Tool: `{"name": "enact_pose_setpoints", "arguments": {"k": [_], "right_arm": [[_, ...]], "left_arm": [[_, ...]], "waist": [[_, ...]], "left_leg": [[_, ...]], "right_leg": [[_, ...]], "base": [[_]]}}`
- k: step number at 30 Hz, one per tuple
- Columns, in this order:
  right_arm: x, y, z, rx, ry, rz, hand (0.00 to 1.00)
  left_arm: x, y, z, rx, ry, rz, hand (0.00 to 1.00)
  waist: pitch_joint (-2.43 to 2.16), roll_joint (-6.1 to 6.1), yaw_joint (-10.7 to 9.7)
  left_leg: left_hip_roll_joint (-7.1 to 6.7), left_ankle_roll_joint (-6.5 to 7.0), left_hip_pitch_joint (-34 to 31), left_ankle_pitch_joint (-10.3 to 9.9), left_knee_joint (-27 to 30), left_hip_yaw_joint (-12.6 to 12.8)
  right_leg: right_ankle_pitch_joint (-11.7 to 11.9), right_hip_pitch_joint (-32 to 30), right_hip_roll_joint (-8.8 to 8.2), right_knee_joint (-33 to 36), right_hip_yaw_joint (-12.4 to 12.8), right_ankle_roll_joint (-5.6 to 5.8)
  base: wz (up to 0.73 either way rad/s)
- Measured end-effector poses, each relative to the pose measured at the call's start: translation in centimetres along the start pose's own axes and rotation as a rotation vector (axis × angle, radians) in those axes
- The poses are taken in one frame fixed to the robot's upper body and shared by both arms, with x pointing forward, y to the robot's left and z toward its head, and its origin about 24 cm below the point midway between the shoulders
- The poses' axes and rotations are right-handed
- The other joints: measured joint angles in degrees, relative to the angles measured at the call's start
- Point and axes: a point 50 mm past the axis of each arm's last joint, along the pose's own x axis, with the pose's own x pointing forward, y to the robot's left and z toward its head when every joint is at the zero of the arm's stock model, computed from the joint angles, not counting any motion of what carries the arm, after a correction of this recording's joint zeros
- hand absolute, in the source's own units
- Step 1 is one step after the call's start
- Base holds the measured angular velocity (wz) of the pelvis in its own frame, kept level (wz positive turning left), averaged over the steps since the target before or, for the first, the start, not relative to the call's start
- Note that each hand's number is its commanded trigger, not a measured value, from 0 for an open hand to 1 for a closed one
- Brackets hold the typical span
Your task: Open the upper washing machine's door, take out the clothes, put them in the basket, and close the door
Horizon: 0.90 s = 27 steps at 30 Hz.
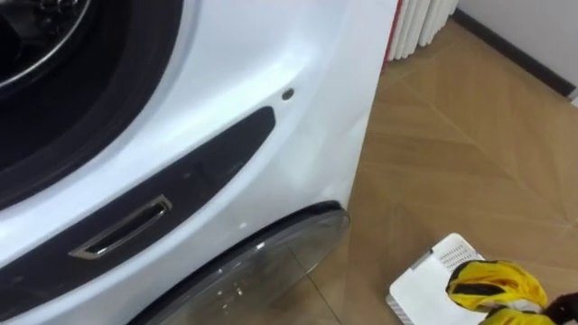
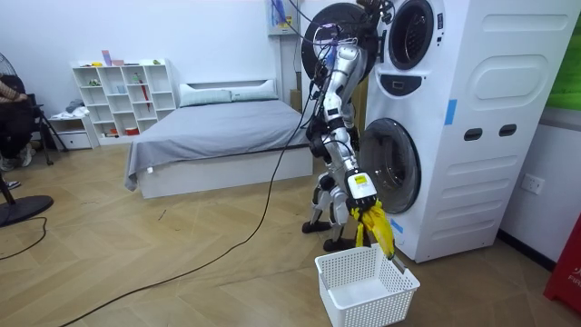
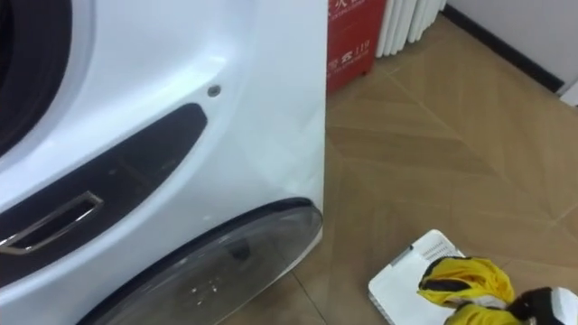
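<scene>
One yellow garment [image 1: 495, 287] above white basket [image 2: 386, 304]

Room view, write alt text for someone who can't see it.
A humanoid robot's right hand holds a yellow garment above a white plastic lattice basket on the wooden floor, beside a tall white stacked washing machine; a grey bed stands behind.

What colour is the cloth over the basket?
The cloth is yellow with black, clearest in left eye view.
</scene>
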Motion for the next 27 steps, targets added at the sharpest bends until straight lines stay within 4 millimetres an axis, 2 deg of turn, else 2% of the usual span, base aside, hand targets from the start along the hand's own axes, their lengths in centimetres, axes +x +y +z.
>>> {"name": "enact_pose_setpoints", "arguments": {"k": [4, 8, 9, 10, 11, 27], "right_arm": [[-0.1, 0.0, -0.5, 0.005, 0.019, -0.027, 1.00], [-0.2, -0.3, -0.7, 0.010, 0.026, -0.092, 1.00], [-0.1, -0.4, -0.6, 0.014, 0.025, -0.110, 0.85], [-0.1, -0.5, -0.6, 0.017, 0.026, -0.115, 0.54], [-0.1, -0.5, -0.6, 0.018, 0.025, -0.128, 0.00], [-0.2, -1.4, -0.3, 0.017, 0.014, -0.281, 0.00]], "left_arm": [[0.0, 0.0, 0.6, -0.033, -0.022, -0.002, 0.00], [0.0, 0.0, 0.8, -0.047, -0.023, -0.002, 0.00], [0.0, 0.0, 1.0, -0.048, -0.030, -0.001, 0.00], [0.0, 0.1, 1.1, -0.049, -0.036, 0.000, 0.00], [0.0, 0.1, 1.2, -0.050, -0.039, 0.004, 0.00], [-0.1, 0.3, 1.0, -0.081, -0.030, 0.044, 0.00]], "waist": [[0.05, 0.63, 0.4], [0.05, 0.55, 0.5], [0.04, 0.55, 0.5], [0.04, 0.55, 0.5], [0.04, 0.53, 0.5], [-0.06, 0.66, 0.8]], "left_leg": [[-0.08, 0.02, -0.8, 0.0, -0.1, 0.1], [-0.63, 0.02, -1.6, 0.0, -0.3, 0.2], [-0.74, 0.02, -2.1, 0.0, -0.2, 0.2], [-0.76, 0.02, -2.3, 0.0, -0.2, 0.2], [-0.82, 0.02, -2.5, 0.0, -0.2, 0.3], [-1.01, 0.09, -2.6, 0.1, -0.2, 0.4]], "right_leg": [[-0.1, -0.8, -0.07, 0.2, -0.1, 0.08], [-0.9, -2.5, -0.13, 1.9, 0.0, -0.02], [-1.0, -3.1, -0.16, 2.2, 0.1, -0.01], [-1.1, -3.4, -0.15, 2.2, 0.2, -0.02], [-1.2, -3.7, -0.12, 2.6, 0.3, -0.03], [-1.3, -4.0, -0.14, 2.8, 0.6, -0.03]], "base": [[0.01], [0.04], [0.00], [0.00], [0.00], [0.00]]}}
